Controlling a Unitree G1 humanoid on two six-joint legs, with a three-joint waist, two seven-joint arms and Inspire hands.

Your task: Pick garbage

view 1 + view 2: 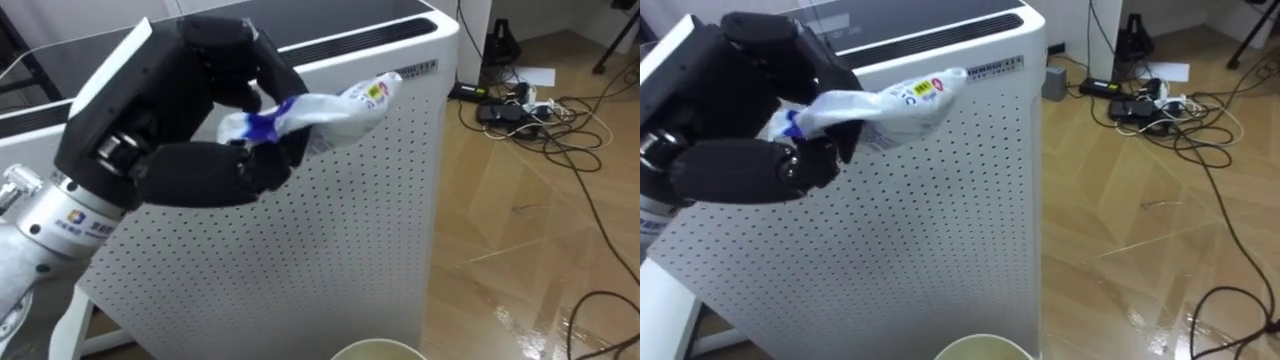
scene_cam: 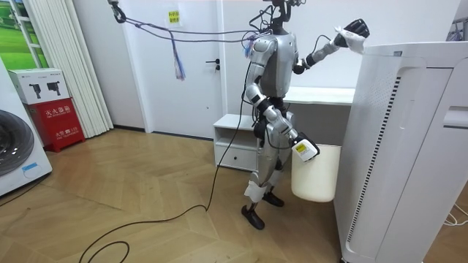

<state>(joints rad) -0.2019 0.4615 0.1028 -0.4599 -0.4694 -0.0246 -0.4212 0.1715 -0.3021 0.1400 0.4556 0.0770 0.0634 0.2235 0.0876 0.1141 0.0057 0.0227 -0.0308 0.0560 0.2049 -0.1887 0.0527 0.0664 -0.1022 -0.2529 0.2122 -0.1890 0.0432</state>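
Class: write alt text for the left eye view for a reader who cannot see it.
The robot's left hand grips a crumpled white wrapper before a white perforated appliance. A pale bin rim shows below, and cables lie on the wooden floor at right.

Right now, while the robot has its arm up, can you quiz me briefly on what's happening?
1. True or false: the left hand has its fingers curled round a crumpled wrapper.
2. What stands just behind the wrapper? A a white perforated appliance, B a sofa, C a bookshelf.
3. Fill in: in the room view the right hand hangs beside a white ___.
Key: 1 true; 2 A; 3 bin.
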